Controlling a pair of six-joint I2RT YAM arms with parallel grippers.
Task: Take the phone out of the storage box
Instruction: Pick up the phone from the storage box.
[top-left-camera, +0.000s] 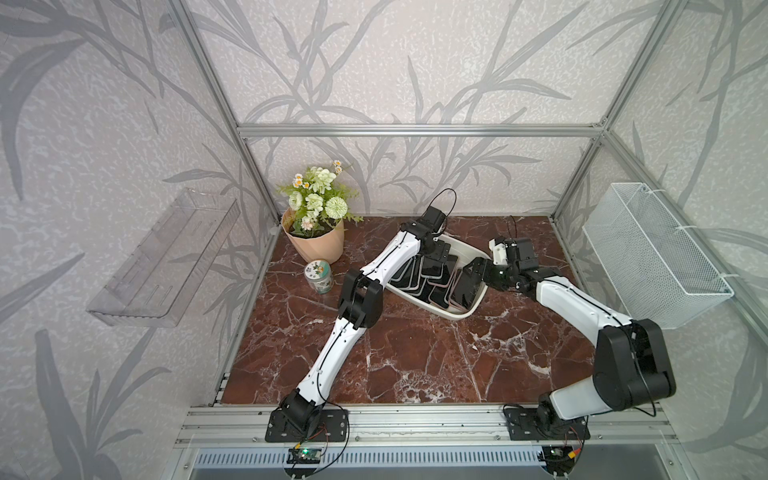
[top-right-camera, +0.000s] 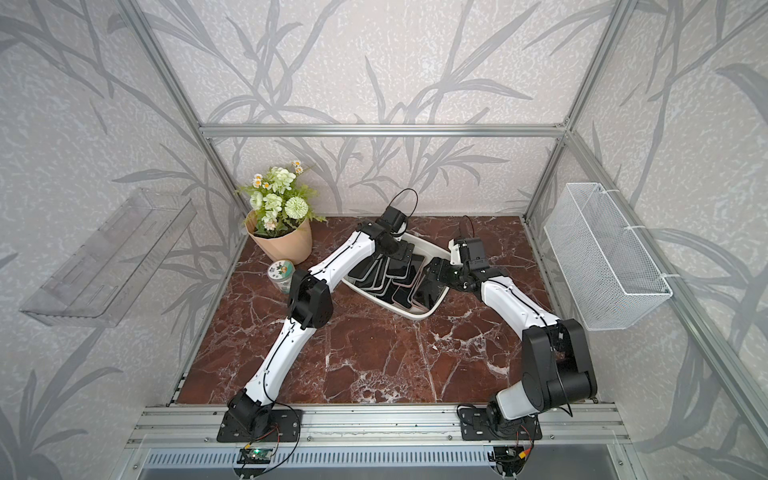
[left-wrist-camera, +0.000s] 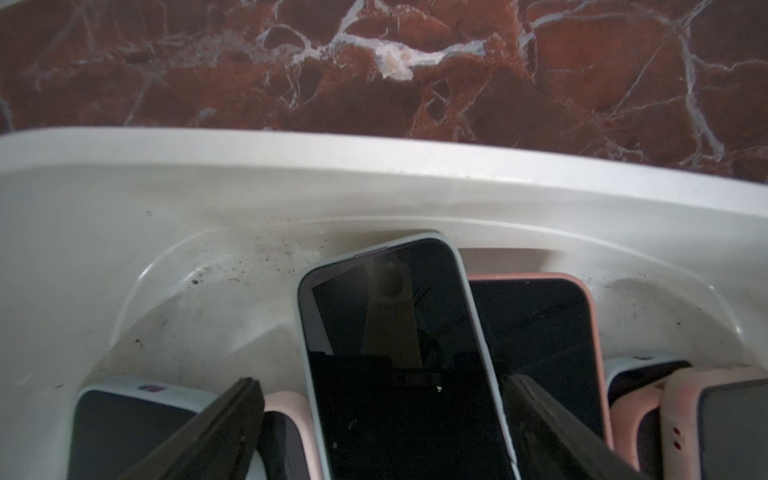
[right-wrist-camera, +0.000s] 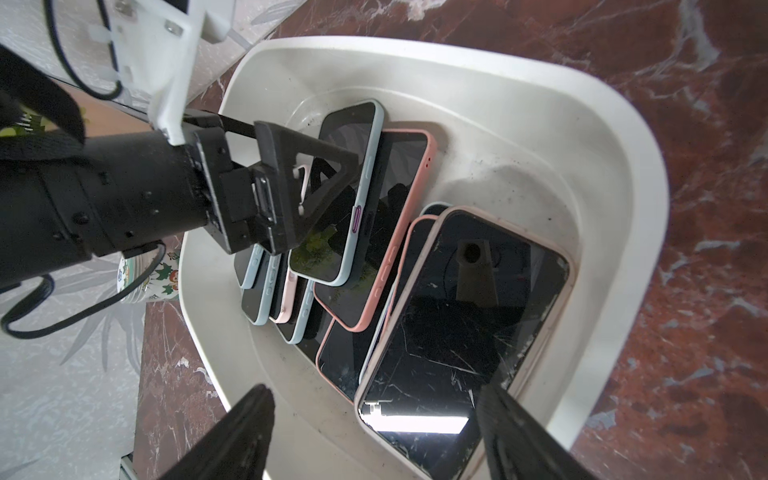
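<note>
The off-white storage box (top-left-camera: 457, 316) (top-right-camera: 419, 316) lies at the back middle of the marble table, with several dark-screened phones (top-left-camera: 432, 278) overlapping inside. My left gripper (left-wrist-camera: 384, 380) (top-left-camera: 440, 249) is open low in the box, its fingers (right-wrist-camera: 316, 166) on either side of a pale-blue-cased phone (left-wrist-camera: 399, 332) (right-wrist-camera: 353, 124) that lies on top. A pink-cased phone (left-wrist-camera: 540, 324) lies beside it. My right gripper (right-wrist-camera: 376, 390) (top-left-camera: 473, 270) is open just above the near end of a scratched beige-cased phone (right-wrist-camera: 465, 316) that leans on the box wall.
A flower pot (top-left-camera: 313, 241) and a small lidded jar (top-left-camera: 318, 276) stand left of the box. A clear plastic tray (top-left-camera: 166, 257) hangs on the left wall and a white wire-mesh basket (top-left-camera: 656, 253) on the right wall. The two arms converge over the box.
</note>
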